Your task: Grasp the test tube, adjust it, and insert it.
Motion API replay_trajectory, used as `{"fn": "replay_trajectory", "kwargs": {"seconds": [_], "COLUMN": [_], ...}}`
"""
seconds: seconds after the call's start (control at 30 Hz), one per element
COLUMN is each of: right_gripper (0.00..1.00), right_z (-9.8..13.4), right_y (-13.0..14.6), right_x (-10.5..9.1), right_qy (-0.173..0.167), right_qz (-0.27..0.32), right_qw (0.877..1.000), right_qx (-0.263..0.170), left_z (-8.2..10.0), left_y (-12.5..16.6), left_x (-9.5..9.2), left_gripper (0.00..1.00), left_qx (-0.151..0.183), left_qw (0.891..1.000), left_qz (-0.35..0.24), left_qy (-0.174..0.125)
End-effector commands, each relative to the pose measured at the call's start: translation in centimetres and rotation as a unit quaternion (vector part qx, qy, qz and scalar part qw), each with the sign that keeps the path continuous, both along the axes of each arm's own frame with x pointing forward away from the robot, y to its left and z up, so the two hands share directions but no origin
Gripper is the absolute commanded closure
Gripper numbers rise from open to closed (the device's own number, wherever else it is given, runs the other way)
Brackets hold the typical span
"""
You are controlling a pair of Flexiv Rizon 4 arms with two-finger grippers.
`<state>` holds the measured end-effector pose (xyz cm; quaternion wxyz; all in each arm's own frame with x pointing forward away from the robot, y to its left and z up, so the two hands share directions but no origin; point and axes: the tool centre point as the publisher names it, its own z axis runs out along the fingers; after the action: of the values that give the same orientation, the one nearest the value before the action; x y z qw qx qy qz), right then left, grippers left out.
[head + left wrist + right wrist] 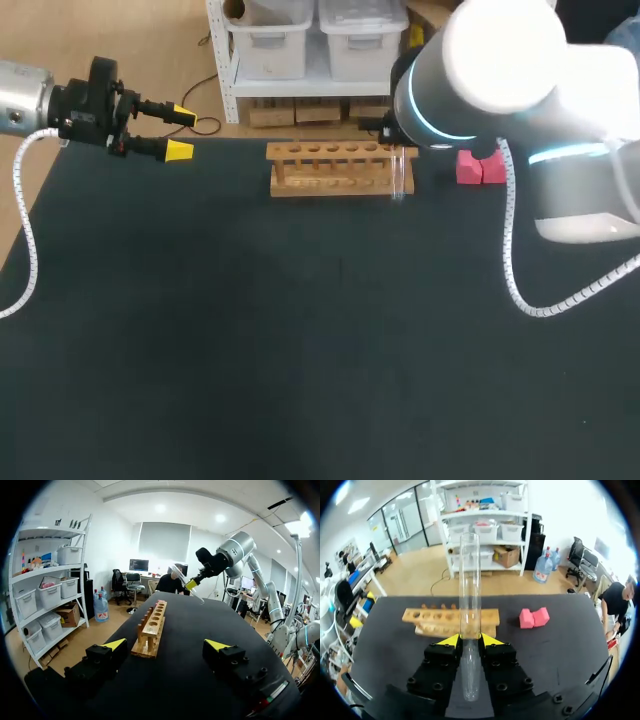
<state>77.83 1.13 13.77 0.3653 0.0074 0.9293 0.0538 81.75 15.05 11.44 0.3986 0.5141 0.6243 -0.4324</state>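
Counter (300, 350), dark and wide, carries everything. Right arm (500, 70) comes in over its far side, and the right hand (469, 640) is clamped on the test tube (469, 580), one yellow tip on each side. Left arm (20, 95) sits at the far left corner, the left hand (180, 132) spread wide around nothing. Wooden rack (328, 168) lies along the far edge, with pink blocks (480, 168) near its right end. The clear glass tube is held in the air by that same end of the rack.
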Motion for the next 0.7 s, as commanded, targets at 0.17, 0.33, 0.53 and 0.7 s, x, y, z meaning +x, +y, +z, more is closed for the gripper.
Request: {"fn": "replay_trajectory", "kwargs": {"seconds": [0.17,0.33,0.53,0.7], "right_gripper": [1.0,1.0,1.0,1.0], "right_z": [1.0,2.0,2.7,2.8], "right_y": [0.3,0.2,0.2,0.2], "right_x": [1.3,2.8,4.4,5.6], "right_qy": [-0.183,-0.22,-0.248,-0.267], "right_qz": [-0.06,-0.061,-0.048,-0.035], "right_qw": [0.981,0.974,0.968,0.963], "right_qx": [0.005,0.001,0.003,0.007], "left_z": [-0.1,-0.1,-0.1,-0.1], "left_y": [0.0,0.0,0.0,0.0], "left_x": [0.0,0.0,0.0,0.0], "left_gripper": [0.0,0.0,0.0,0.0], "left_qx": [-0.001,-0.001,-0.001,-0.001], "left_qw": [1.0,1.0,1.0,1.0], "left_qz": [0.0,0.0,0.0,0.0], "left_qy": [-0.001,-0.001,-0.001,-0.001]}}
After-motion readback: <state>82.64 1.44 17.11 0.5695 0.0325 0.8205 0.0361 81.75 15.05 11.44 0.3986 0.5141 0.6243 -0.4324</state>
